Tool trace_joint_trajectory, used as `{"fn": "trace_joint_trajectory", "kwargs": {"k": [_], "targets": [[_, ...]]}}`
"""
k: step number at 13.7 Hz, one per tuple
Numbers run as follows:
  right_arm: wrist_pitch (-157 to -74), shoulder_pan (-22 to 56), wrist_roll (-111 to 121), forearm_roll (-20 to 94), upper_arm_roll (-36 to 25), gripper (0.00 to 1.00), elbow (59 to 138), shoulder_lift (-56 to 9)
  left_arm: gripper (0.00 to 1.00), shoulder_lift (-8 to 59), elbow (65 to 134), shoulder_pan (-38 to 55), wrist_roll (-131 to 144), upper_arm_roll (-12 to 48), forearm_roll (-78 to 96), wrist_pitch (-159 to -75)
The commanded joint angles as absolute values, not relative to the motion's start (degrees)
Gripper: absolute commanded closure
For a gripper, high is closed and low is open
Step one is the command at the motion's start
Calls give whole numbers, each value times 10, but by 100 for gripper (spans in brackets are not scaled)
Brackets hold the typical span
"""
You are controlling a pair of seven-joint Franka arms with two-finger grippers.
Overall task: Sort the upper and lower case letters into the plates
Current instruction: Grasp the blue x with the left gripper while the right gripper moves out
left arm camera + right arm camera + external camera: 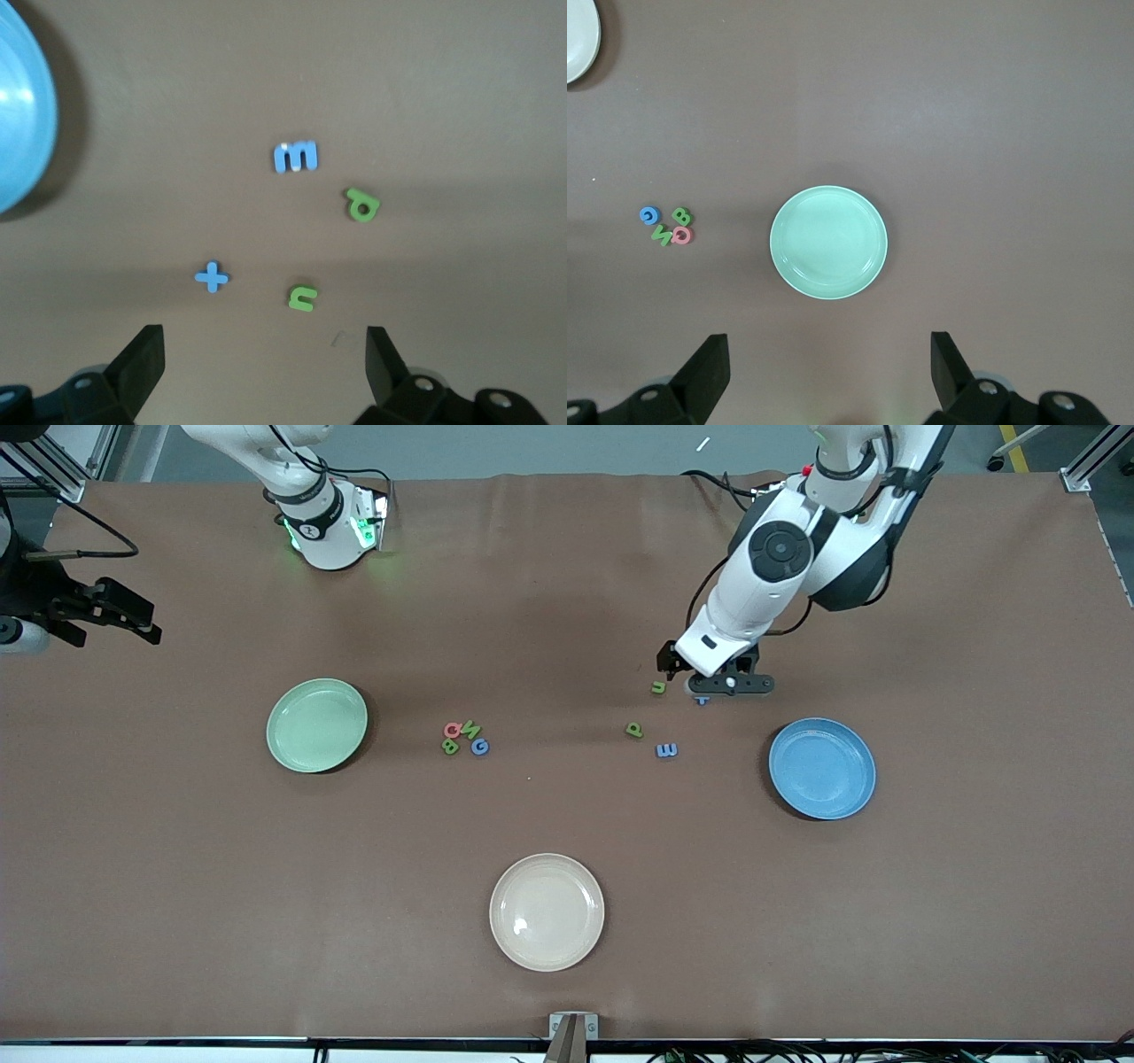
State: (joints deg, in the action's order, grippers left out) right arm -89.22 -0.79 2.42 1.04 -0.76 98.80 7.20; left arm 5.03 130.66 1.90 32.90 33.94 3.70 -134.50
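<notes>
Left end effector (732, 684), fingers spread and empty, hangs low over the lowercase cluster, right above the blue t (212, 277). Around it, in the left wrist view: green n (303, 297) just beside the t, green p (361, 204) and blue m (295, 157) a bit further out. Blue plate (822, 768) sits at about 4 o'clock from that end effector in the front view, near.

Uppercase bunch — pinkish Q (452, 731), green N (470, 728), green B (450, 747), blue G (479, 747) — packed touching, at 3 o'clock from the mint plate (316, 724). Cream plate (547, 911) at 6 o'clock on the tabletop (930, 921), not a target.

Right end effector (827, 372), spread wide and empty, waits high above the mint plate.

Risks: pieces tiny and flat, so fingers may scrape the tabletop or slip off; t and n sit close, one finger could nudge n away. Uppercase bunch is tight, likely double-grab or scatter.
</notes>
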Motion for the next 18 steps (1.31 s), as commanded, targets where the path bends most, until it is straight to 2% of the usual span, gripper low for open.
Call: {"fn": "trace_joint_trajectory", "kwargs": {"k": [1, 4, 7, 13, 18], "targets": [[-890, -12, 27, 19, -6, 0, 1005, 89, 0, 81, 1342, 18, 350, 341, -17, -1396], [-884, -12, 27, 19, -6, 0, 1003, 86, 1, 147, 1336, 14, 434, 341, -142, -1427], [-880, -13, 29, 18, -7, 0, 968, 75, 1, 197, 1335, 12, 467, 338, -194, -1485], [-872, -20, 29, 23, -7, 0, 962, 63, 5, 215, 1340, -14, 473, 337, -249, -1489], [-882, -26, 33, 31, -6, 0, 970, 64, 13, 217, 1360, -19, 475, 338, -264, -1511]]}}
